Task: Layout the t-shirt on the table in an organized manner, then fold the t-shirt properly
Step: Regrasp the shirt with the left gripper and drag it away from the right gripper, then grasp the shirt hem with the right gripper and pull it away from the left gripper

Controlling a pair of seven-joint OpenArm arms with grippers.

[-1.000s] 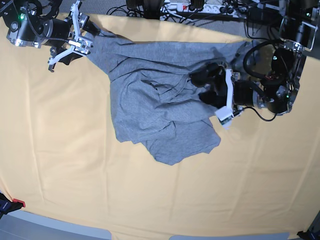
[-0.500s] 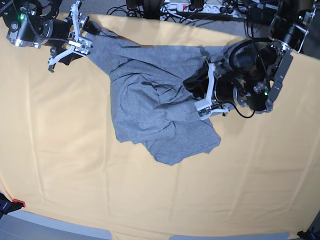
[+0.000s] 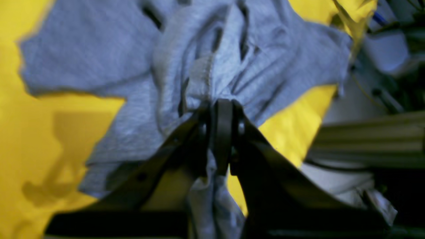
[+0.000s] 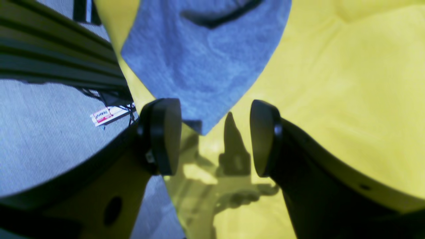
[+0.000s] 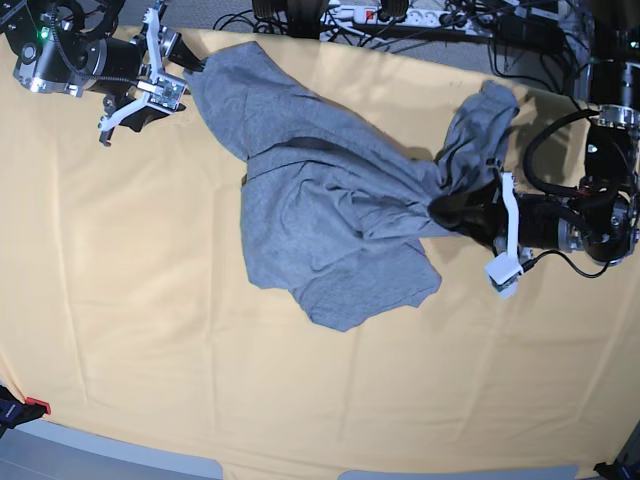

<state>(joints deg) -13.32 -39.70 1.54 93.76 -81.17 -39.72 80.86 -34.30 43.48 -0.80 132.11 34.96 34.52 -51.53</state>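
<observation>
The grey t-shirt [image 5: 320,210] lies rumpled and stretched across the far half of the yellow table [image 5: 150,320], plain side showing. My left gripper [image 5: 447,212] is at the shirt's right side, shut on a bunched fold of the fabric. In the left wrist view the left gripper [image 3: 220,132] has cloth pinched in its jaws, and the t-shirt [image 3: 206,66] fans out beyond them. My right gripper [image 5: 172,82] stands open at the shirt's far-left corner. In the right wrist view the right gripper [image 4: 214,136] has the tip of the t-shirt [image 4: 199,66] lying between its pads [image 4: 166,132], ungripped.
Cables and a power strip [image 5: 380,15] run along the floor behind the table's far edge. A small red and black object [image 5: 22,410] sits at the near-left corner. Grey carpet [image 4: 40,132] shows just beyond the table edge by the right gripper.
My left gripper has shut on the shirt's right side and pulled to the right, drawing the fabric out. The right arm has not moved.
</observation>
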